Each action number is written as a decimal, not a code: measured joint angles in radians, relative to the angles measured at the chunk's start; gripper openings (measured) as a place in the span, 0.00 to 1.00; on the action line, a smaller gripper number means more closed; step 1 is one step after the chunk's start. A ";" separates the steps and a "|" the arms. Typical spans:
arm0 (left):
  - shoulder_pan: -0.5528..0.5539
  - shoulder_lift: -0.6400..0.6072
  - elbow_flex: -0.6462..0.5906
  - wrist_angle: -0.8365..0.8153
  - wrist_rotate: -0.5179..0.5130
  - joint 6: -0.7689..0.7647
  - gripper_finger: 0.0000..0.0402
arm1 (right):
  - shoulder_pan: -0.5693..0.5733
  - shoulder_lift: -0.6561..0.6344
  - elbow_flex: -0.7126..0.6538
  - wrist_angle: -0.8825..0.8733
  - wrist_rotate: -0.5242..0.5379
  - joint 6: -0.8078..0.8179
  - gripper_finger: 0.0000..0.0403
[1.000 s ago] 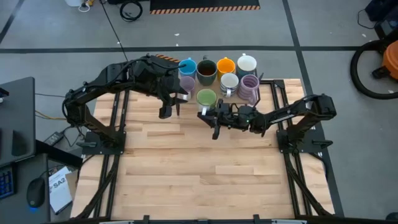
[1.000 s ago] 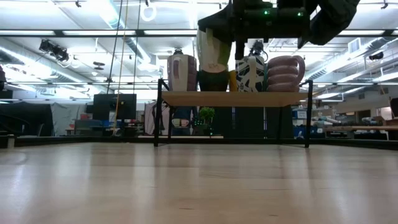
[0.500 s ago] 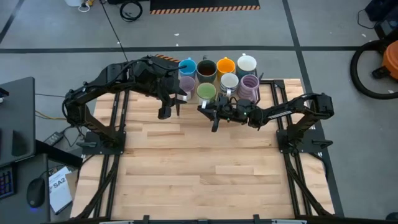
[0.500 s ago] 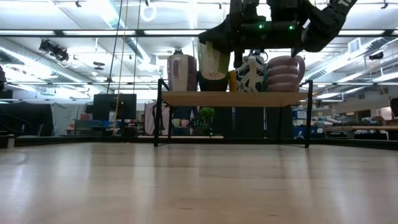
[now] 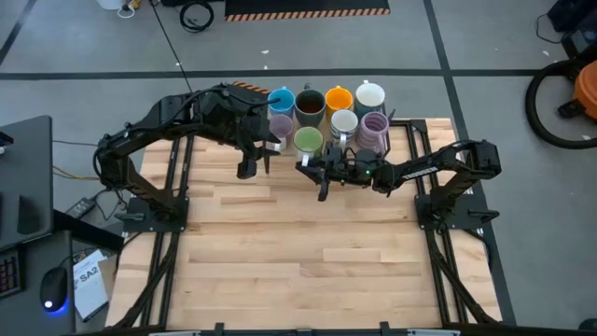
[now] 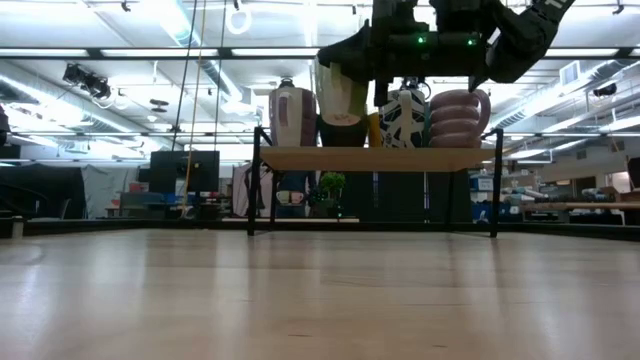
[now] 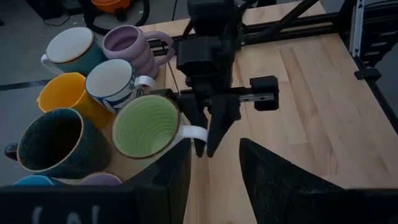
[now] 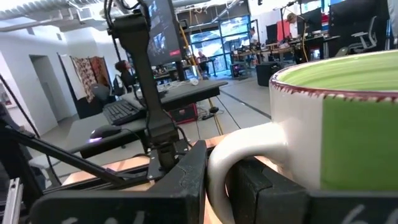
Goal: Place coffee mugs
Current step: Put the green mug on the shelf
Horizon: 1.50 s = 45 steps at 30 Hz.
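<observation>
Eight mugs cluster on a raised wooden shelf [image 6: 375, 158] at the table's far edge: blue [image 5: 283, 98], dark brown [image 5: 310, 104], orange [image 5: 338, 97] and white [image 5: 369, 95] behind, lilac [image 5: 281, 126], patterned white [image 5: 343, 122] and lilac [image 5: 373, 131] in front. The green mug [image 5: 309, 141] sits among the front ones, open end up. My right gripper [image 5: 314, 161] is shut on it, on its near side. My left gripper [image 5: 258, 161] hangs open to the left of the green mug, near the left lilac mug, touching nothing. My right gripper pinches the green mug's white handle [image 7: 194, 132] between its two fingers [image 8: 186, 180], one on each side of the loop. The fingers come roughly level from the table's near-right side. The mug stays upright; in the low view its base [image 6: 340, 122] seems just above the shelf board.
The mugs stand close together, leaving little room around the green one. The shelf stands on thin dark legs [image 6: 253, 185]. The wooden table [image 5: 298, 252] lies in front of it. Arm bases and frames stand at the left [image 5: 140, 201] and right [image 5: 457, 201].
My right gripper has carried the green mug toward the table's far edge, in between the left lilac mug and the patterned white one, keeping it upright; in the last half second it has hardly moved.
</observation>
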 joint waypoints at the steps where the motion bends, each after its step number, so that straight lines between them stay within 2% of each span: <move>1: 0.000 0.000 0.000 0.000 0.000 0.000 0.35 | 0.002 0.000 0.000 0.000 0.012 -0.003 0.13; 5: 0.000 0.000 0.000 0.000 0.000 0.003 0.35 | 0.004 0.000 0.016 -0.009 0.049 -0.008 0.13; 13: 0.000 0.000 0.000 0.001 0.000 0.014 0.35 | 0.044 0.000 0.134 -0.093 0.110 -0.105 0.13; 23: 0.000 0.001 0.000 0.000 0.000 0.015 0.35 | 0.036 0.000 0.123 -0.156 0.148 -0.116 0.13; 27: 0.000 0.001 0.000 0.000 0.000 0.016 0.35 | 0.027 0.030 0.117 -0.149 0.163 -0.107 0.13; 33: 0.000 0.001 0.000 -0.002 0.000 0.015 0.35 | 0.023 0.096 0.119 -0.044 0.173 -0.080 0.13; 41: 0.000 0.001 0.000 -0.002 0.000 0.013 0.35 | 0.022 0.098 0.118 -0.059 0.260 -0.082 0.13; 45: 0.000 0.001 0.000 -0.002 0.000 0.016 0.35 | 0.015 0.098 0.118 -0.066 0.271 -0.081 0.13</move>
